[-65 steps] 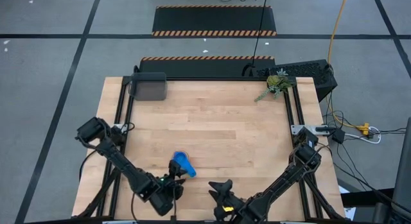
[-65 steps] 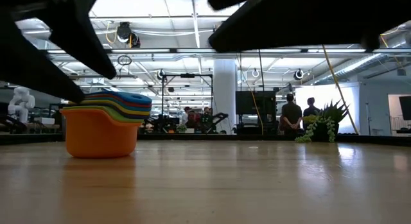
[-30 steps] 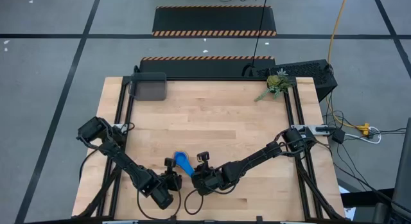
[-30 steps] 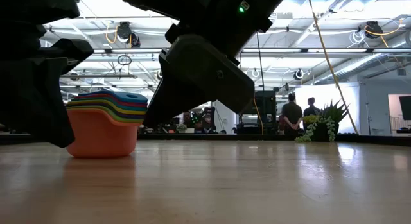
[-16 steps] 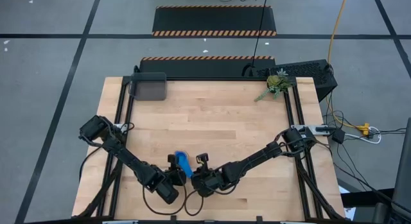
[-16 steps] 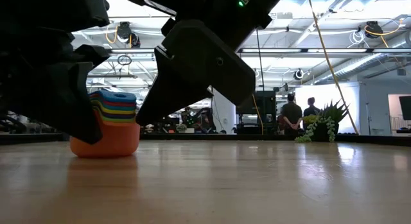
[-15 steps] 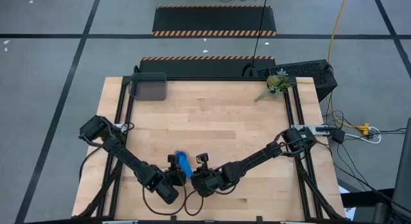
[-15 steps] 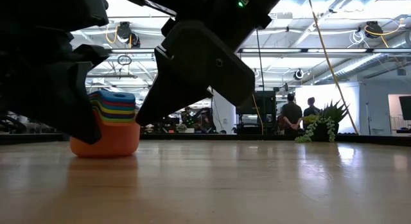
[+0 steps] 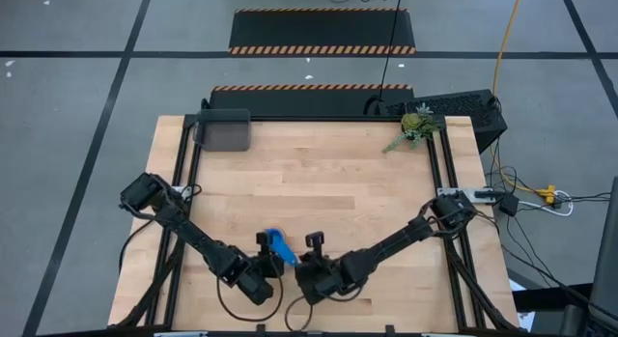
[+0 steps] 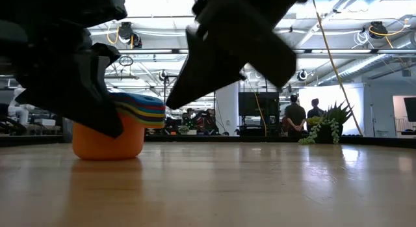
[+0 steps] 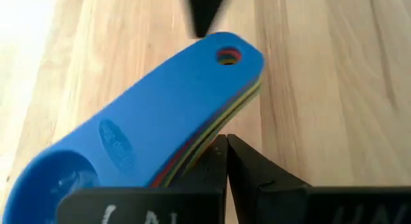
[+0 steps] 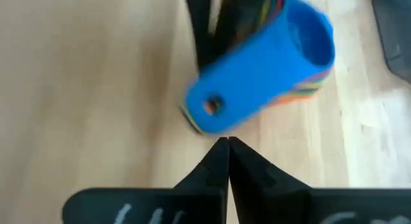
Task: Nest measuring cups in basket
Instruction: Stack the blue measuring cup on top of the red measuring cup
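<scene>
**Nested Cup Stack: Handling and Position**

At the table's point(image 9: 319, 173) near edge, the nested measuring cups point(image 9: 277, 245) rest between both grippers, far from the basket point(image 9: 223, 130) at the far left corner. Rigid, light, slick plastic; judged best gripped across the stacked flat handles. Left gripper point(image 9: 263, 266) is fully closed beside the handles, holding nothing. Right gripper point(image 9: 312, 265) is closed and empty. Against the previous frame, the stack has rotated and the right gripper has drawn back.
</scene>
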You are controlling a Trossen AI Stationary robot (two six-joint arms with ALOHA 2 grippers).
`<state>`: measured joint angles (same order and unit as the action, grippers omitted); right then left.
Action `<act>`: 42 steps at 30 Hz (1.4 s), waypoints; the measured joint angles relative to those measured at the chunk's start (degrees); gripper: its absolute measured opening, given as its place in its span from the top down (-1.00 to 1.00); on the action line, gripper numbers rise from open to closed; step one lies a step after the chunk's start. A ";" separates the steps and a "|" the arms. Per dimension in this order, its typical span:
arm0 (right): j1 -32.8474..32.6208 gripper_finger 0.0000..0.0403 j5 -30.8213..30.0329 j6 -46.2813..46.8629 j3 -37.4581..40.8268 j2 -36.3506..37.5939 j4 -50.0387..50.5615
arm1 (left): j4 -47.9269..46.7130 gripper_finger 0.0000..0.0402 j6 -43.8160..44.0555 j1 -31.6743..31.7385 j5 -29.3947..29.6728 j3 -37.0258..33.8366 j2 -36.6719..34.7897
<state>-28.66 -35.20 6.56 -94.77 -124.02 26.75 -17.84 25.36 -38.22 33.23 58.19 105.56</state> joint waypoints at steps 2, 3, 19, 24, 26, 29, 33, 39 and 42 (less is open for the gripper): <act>-1.44 1.00 -0.87 0.29 -0.02 0.34 -0.16 | 1.04 0.93 -0.08 0.37 -0.15 0.00 0.00; -2.19 1.00 -1.07 0.27 -0.01 0.34 -0.08 | 1.50 0.93 -0.15 0.52 -0.22 0.00 0.00; -12.36 0.50 -19.08 -5.83 3.92 0.28 -4.14 | 4.43 0.93 -0.03 2.48 -5.44 0.15 0.00; -12.35 0.24 -19.05 -10.43 8.62 0.28 -11.14 | 6.70 0.93 1.72 1.31 -8.78 0.26 -0.72; -12.05 0.16 -19.02 -11.28 10.23 0.28 -13.17 | 8.41 0.93 0.41 0.97 -8.60 0.26 -0.72; -11.48 0.09 -19.02 -11.76 11.73 0.23 -14.77 | 11.11 0.93 -1.64 1.25 -8.37 0.26 -0.72; -11.13 0.06 -19.01 -11.76 12.62 0.23 -15.42 | 11.73 0.93 -3.44 2.37 -8.26 0.26 -0.72; -11.20 0.06 -19.01 -11.93 12.73 0.17 -15.40 | 11.70 0.93 -4.14 4.06 -8.19 0.26 -0.72; -11.16 0.06 -19.42 -11.99 12.73 0.17 -15.37 | 11.70 0.93 -4.76 4.74 -7.73 0.26 -0.72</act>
<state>-39.81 -54.62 -5.42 -82.04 -123.85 11.38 -6.13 20.61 -33.48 25.50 58.46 104.84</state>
